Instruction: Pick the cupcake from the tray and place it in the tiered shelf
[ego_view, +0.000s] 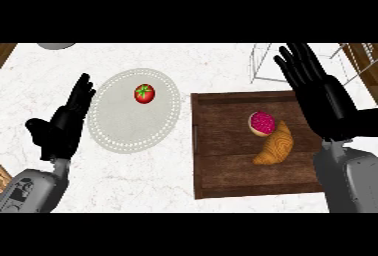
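Nearest the viewer, the two grey forearms come in from the lower edge. At the left, the left hand (65, 122) rests open over the marble counter (148, 185), fingers straight and pointing far, thumb out to the side, holding nothing. Just right of it lies a round pale plate (122, 135) with a tomato (144, 93) on its far part. Further right is the dark wooden tray (229, 175), and on it the cupcake (262, 123), pink-topped, touching the far end of a croissant (274, 145) that lies on its near-right side. The right hand (317, 92) is at the tray's right edge, fingers straight and slightly spread, empty, well above and to the right of the cupcake. The wire tiered shelf (269, 62) shows at the far right, partly hidden behind that hand.

The step in hand looks like the reach. To do it well, the right hand should probably swing left and lower over the cupcake, approaching from the far side so the fingers close round it without nudging the croissant.
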